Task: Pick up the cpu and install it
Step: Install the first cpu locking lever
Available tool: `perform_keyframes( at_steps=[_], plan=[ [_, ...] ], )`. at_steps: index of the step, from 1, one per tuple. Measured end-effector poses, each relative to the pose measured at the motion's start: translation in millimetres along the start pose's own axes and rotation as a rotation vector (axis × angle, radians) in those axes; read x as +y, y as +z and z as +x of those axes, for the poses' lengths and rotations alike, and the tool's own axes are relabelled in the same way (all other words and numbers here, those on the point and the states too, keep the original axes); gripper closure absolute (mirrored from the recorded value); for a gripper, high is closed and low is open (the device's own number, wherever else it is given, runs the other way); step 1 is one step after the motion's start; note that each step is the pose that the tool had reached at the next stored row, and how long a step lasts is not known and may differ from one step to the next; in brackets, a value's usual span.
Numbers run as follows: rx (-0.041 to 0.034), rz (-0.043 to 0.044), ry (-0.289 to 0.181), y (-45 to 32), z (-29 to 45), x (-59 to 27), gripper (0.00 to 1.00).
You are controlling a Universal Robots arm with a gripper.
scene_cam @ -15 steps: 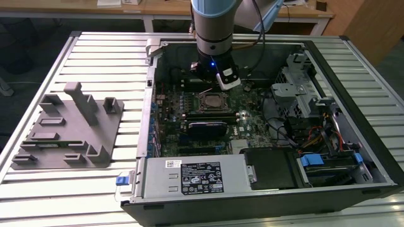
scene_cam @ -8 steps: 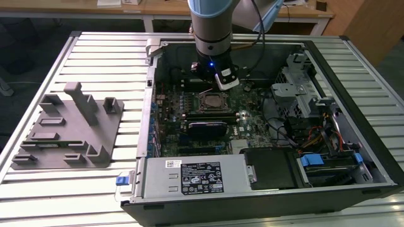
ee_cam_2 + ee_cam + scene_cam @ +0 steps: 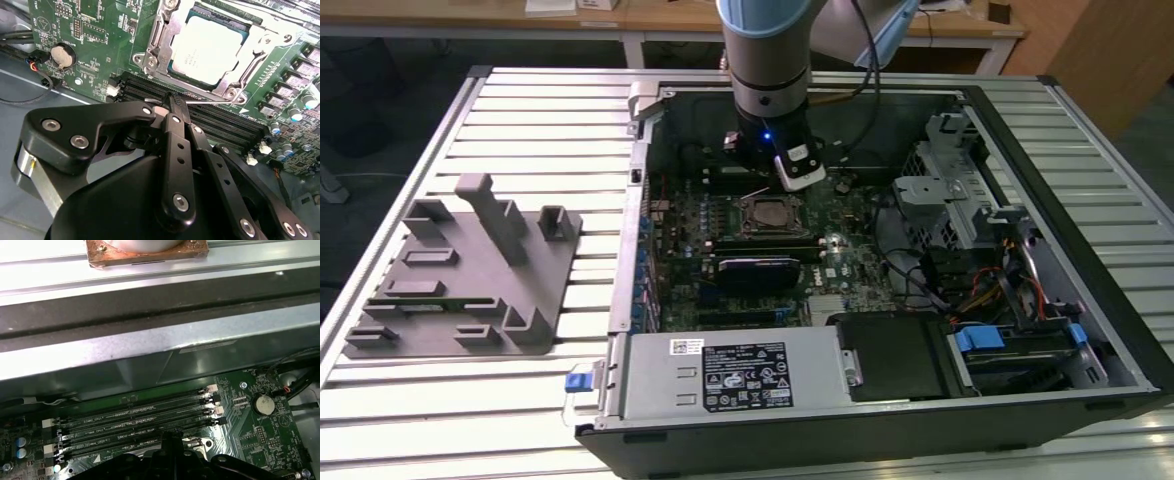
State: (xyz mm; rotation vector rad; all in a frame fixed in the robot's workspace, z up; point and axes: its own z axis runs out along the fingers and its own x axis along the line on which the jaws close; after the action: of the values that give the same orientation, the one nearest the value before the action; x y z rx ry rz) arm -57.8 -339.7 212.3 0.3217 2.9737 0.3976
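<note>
Cpu: silvery-white square, seated in motherboard socket, metal frame around it. Gripper above memory slots beside socket; fingers pressed together, holding nothing. Grey fixture near desk edge, exterior view's left.

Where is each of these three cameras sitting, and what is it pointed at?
Exterior view: off the arm, above, looking down into the open computer case; the arm comes down over the motherboard.
Second wrist view: on the arm, behind the hand, facing the cpu seated in its socket.
First wrist view: on the arm, facing the memory slots and case wall.
Both wrist views share the coin battery.
</note>
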Motion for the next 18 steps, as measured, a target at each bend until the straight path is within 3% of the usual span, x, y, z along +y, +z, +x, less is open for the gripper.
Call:
perform_keyframes(
  at_steps=[3,6,7,13,18],
  plan=[
    [-0.0006,0.0016,0.000,0.2,0.0,0.0,0.89],
    [-0.0063,0.0307,-0.005,0.3,0.1,0.2,0.89],
    [-0.0070,0.0327,-0.005,0.6,0.2,0.3,0.89],
    [-0.0128,0.0316,-0.007,3.0,1.5,0.8,0.89],
    [-0.0240,0.0289,-0.009,5.5,4.7,2.2,0.89]
  ],
)
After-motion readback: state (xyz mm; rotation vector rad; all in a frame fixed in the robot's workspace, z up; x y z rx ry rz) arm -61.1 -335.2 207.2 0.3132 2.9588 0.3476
